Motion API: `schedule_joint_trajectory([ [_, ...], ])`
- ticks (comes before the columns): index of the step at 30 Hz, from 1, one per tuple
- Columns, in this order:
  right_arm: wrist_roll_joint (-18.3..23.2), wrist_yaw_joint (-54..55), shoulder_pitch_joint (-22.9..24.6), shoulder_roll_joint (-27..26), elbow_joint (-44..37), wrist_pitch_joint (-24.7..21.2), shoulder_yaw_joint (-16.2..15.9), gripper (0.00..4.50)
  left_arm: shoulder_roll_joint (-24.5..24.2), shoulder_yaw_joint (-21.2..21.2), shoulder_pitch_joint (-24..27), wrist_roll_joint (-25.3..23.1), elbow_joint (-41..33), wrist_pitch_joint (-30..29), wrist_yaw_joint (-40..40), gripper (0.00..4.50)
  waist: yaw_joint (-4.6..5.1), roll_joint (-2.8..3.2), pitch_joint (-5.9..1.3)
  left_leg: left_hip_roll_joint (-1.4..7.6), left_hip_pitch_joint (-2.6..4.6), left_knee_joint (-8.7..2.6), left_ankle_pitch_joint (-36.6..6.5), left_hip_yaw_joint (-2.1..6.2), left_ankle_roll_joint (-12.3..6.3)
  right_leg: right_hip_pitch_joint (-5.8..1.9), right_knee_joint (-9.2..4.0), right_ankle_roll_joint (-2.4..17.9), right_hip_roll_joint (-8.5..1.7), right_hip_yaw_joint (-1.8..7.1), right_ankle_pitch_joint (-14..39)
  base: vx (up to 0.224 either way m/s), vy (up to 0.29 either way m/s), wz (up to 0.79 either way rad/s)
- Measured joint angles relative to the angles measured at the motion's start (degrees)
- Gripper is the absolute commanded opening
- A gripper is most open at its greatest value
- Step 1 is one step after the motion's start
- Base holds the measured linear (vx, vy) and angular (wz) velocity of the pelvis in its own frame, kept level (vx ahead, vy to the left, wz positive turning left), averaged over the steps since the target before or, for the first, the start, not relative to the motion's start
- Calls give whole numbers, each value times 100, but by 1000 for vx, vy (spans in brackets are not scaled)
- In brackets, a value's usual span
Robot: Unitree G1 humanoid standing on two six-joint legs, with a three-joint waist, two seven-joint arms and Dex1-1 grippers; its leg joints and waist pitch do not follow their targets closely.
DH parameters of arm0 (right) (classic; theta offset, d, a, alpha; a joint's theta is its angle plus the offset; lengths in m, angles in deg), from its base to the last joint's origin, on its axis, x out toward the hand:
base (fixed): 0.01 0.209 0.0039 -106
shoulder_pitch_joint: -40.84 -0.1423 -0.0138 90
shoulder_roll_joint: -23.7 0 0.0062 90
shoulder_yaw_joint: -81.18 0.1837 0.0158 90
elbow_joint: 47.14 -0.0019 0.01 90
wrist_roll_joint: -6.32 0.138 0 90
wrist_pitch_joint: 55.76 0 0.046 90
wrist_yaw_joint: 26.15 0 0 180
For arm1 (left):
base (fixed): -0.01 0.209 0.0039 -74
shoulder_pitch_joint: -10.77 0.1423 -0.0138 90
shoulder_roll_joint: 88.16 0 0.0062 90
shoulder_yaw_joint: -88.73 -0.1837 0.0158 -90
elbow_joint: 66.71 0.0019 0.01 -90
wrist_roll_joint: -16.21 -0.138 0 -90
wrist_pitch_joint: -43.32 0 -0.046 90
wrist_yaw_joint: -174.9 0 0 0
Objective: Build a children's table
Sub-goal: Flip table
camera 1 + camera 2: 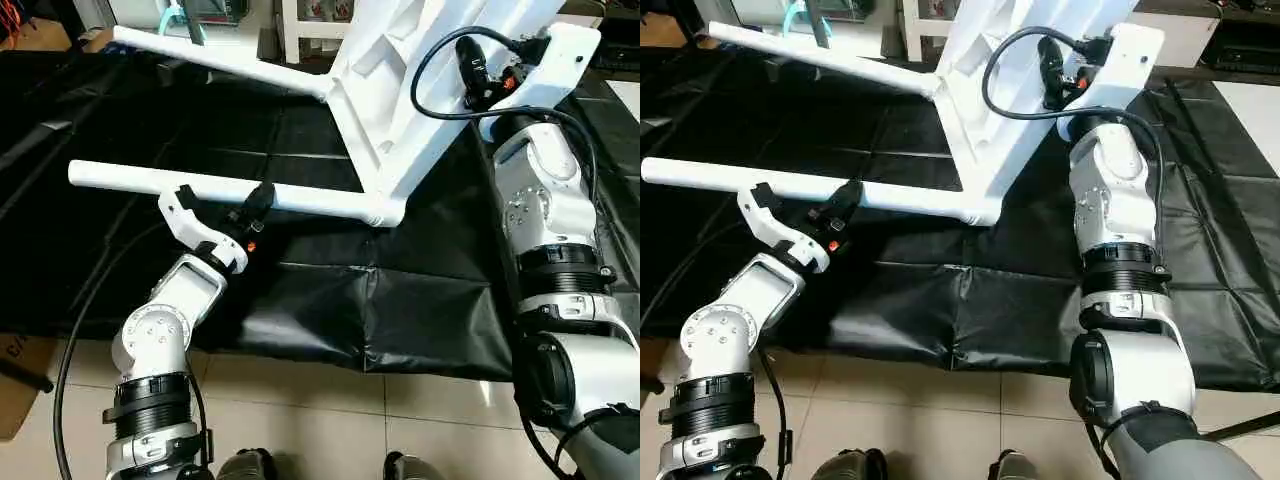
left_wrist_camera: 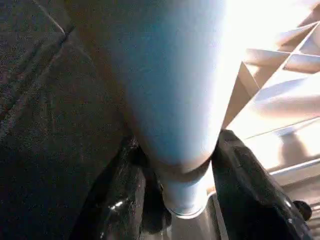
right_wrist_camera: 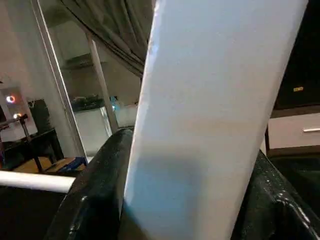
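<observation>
Gripping between left gripper [image 1: 222, 206] fingers: near leg [image 1: 130, 181] (tabletop [image 1: 420, 90] tilted)

White tabletop [image 1: 400, 90] and legs [image 1: 150, 180], black table cover [image 1: 330, 300], beige floor tiles [image 1: 330, 420]

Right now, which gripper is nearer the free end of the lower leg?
Left. The left gripper clamps the lower leg midway along; the right gripper is up at the tabletop.

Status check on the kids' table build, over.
Left gripper clamped on the near leg. Right gripper astride the tabletop edge, grip unclear. Tabletop tipped on its side on the black cloth, two legs in. Nothing obstructing.
</observation>
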State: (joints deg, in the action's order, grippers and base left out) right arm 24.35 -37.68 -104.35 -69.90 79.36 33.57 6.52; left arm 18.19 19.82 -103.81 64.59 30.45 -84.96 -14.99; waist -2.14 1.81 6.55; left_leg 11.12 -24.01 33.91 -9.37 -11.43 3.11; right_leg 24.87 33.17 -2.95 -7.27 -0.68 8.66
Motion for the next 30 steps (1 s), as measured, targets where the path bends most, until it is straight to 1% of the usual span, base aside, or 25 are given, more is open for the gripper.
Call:
schedule_joint_trajectory([
  [2,23,6,-5,-1,8,5,4,215,-5,-41,7,-3,0,32,-5,172,-2,0,0,0,0,0,1,-1,-2,0,0,0,0,0,0,0,0,0],
  [3,26,12,-17,-1,28,10,8,214,-10,-72,10,-9,-2,57,-7,207,-2,0,0,0,0,0,1,-1,-2,0,0,0,-1,0,0,0,0,0],
  [4,25,20,-22,0,39,16,13,214,-16,-94,11,-23,-4,75,-19,207,-1,0,0,0,0,0,2,-1,-3,0,0,1,-1,0,-1,0,0,0],
  [6,19,60,-89,3,185,120,42,210,-79,-193,55,-91,-18,116,-138,245,7,0,0,0,-1,1,2,-3,-3,2,0,4,-1,1,-2,0,0,0],
  [7,12,69,-112,9,221,135,49,210,-119,-261,94,-141,-26,110,-177,245,7,1,0,0,-1,0,2,-3,-3,2,0,4,-1,1,-2,0,0,0],
  [8,-21,105,-171,17,282,175,45,208,-222,-441,198,-276,-64,77,-238,255,7,8,0,0,-1,0,2,-4,-3,5,0,4,-1,2,-2,0,0,0],
  [9,-49,115,-206,43,317,206,46,208,-241,-525,326,-405,7,30,-235,255,11,10,2,-1,-6,0,3,-7,-4,10,0,4,-1,4,-2,0,0,0],
  [10,-61,113,-226,79,327,237,47,207,-244,-548,486,-513,112,-10,-238,265,17,5,10,0,-19,0,8,-7,-12,22,-1,3,-1,3,-3,0,0,0],
  [11,-67,110,-259,128,369,285,49,203,-273,-580,642,-573,177,-25,-288,289,20,-1,18,0,-34,0,18,-6,-29,34,-1,3,0,1,-3,0,0,0],
  [13,-94,111,-365,252,534,388,70,200,-475,-709,830,-584,31,-8,-685,294,6,-14,28,5,-72,2,30,-2,-46,66,4,3,1,-8,-4,0,0,0],
  [15,-151,110,-480,299,695,512,76,190,-682,-746,862,-508,-314,-3,-1066,295,10,-14,29,5,-114,13,32,-6,-52,111,25,5,2,-6,-4,0,0,0],
  [18,-236,114,-660,374,1011,625,80,181,-797,-756,949,-240,-780,-27,-1453,295,10,-18,33,8,-114,18,28,-9,-58,115,34,9,1,-6,-1,0,0,0],
  [23,-292,109,-849,424,1334,823,100,160,-994,-753,1077,-70,-1129,-64,-1821,295,13,-27,76,16,-113,41,29,-12,-57,117,64,11,1,-3,1,0,0,0],
  [25,-312,109,-960,466,1464,882,94,159,-1156,-747,1132,30,-1298,-158,-2004,295,7,-34,96,23,-115,55,29,-13,-56,124,88,19,2,-4,7,0,0,0],
  [27,-443,105,-1167,593,1795,1029,12,156,-1589,-783,1295,215,-1745,-354,-2419,295,11,-30,104,31,-114,58,30,-19,-55,126,94,20,4,-5,7,0,0,0],
  [29,-673,95,-1440,859,2156,1200,-104,156,-2065,-794,1464,418,-2206,-590,-2807,295,-1,-19,112,31,-114,58,30,-25,-55,128,97,24,4,-4,9,0,0,0],
  [30,-790,99,-1546,966,2238,1279,-163,154,-2158,-792,1519,454,-2332,-647,-2905,295,-8,-15,114,31,-113,58,30,-29,-55,127,99,30,2,-3,13,0,0,0],
])
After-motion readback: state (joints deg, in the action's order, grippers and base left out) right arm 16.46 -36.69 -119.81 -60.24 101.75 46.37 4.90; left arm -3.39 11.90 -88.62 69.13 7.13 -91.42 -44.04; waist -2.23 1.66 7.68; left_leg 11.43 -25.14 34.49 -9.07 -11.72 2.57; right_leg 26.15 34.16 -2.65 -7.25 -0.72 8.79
